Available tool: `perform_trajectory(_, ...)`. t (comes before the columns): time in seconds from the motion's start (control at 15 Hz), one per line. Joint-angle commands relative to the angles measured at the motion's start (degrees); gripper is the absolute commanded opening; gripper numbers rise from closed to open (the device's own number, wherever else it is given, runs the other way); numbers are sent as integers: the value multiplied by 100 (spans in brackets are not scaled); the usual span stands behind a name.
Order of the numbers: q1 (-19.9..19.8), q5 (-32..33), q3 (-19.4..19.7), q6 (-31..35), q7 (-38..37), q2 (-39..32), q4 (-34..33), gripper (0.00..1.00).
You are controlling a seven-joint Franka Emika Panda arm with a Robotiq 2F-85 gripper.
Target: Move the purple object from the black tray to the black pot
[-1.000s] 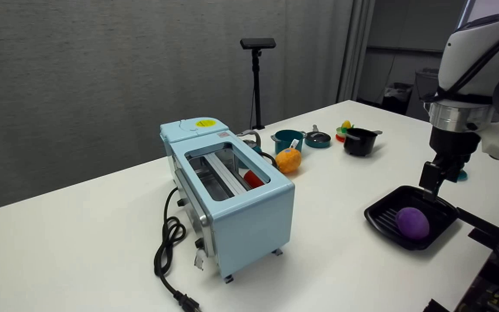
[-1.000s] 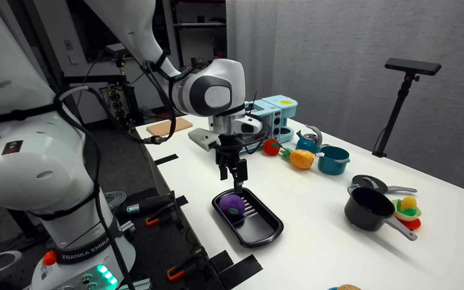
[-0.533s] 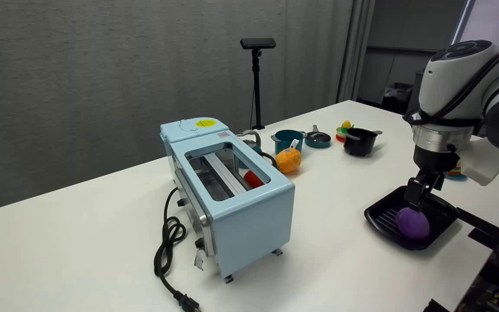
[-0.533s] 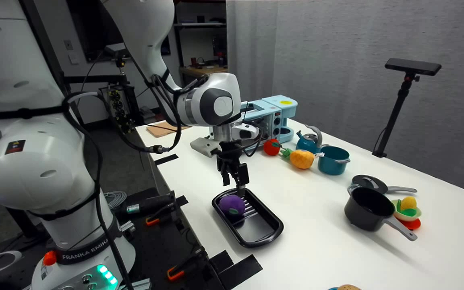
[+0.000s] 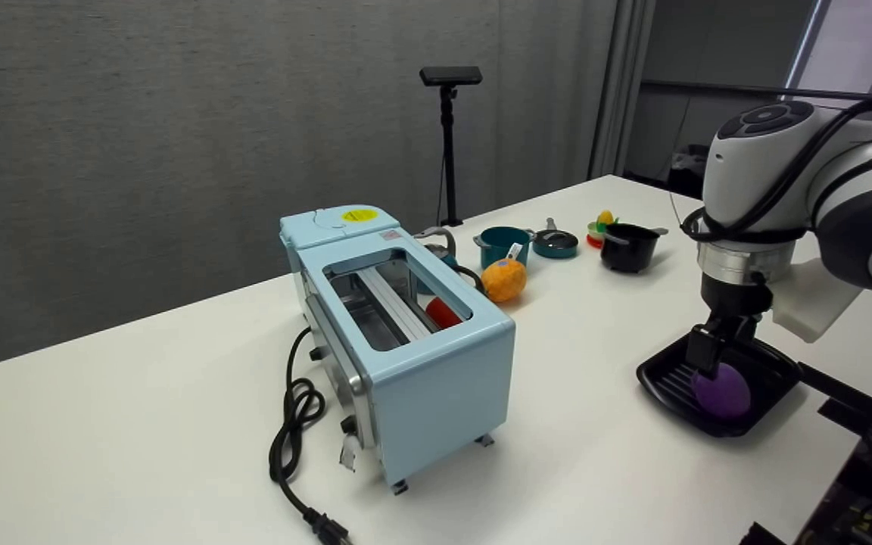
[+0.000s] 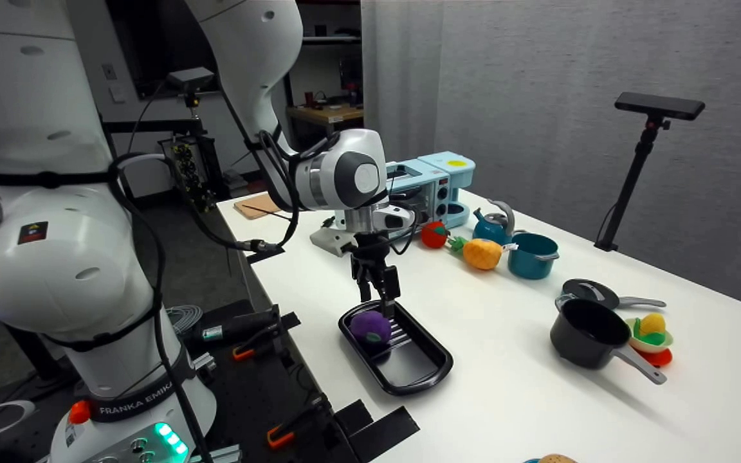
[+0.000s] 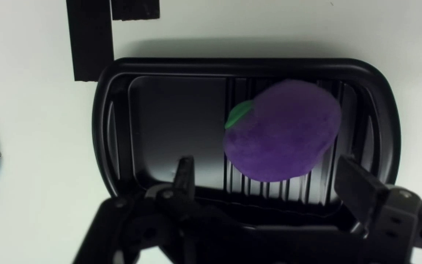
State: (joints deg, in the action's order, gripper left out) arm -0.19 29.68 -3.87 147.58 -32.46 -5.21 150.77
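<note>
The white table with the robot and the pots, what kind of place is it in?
Probably a robot lab, though I can't be sure. There's a big robot arm beside the table, what looks like a camera on a stand, and a pineapple that looks like a soft toy.

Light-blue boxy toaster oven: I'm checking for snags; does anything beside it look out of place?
Yes: in an exterior view, a looped black power cord lies untidily on the white tabletop beside it, its black plug apparently connected to nothing.
</note>
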Motion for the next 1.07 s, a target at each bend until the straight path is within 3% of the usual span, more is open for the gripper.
perform_trajectory(0.0,255,223,266,170,-317,-279,-143,100)
perform_trajectory(0.67,736,560,650,182,-978,-833,-352,100)
perform_trajectory(0.73,769,577,682,173,-1002,-866,-359,79)
perform_trajectory(1.0,794,494,782,130,-906,-796,-340,50)
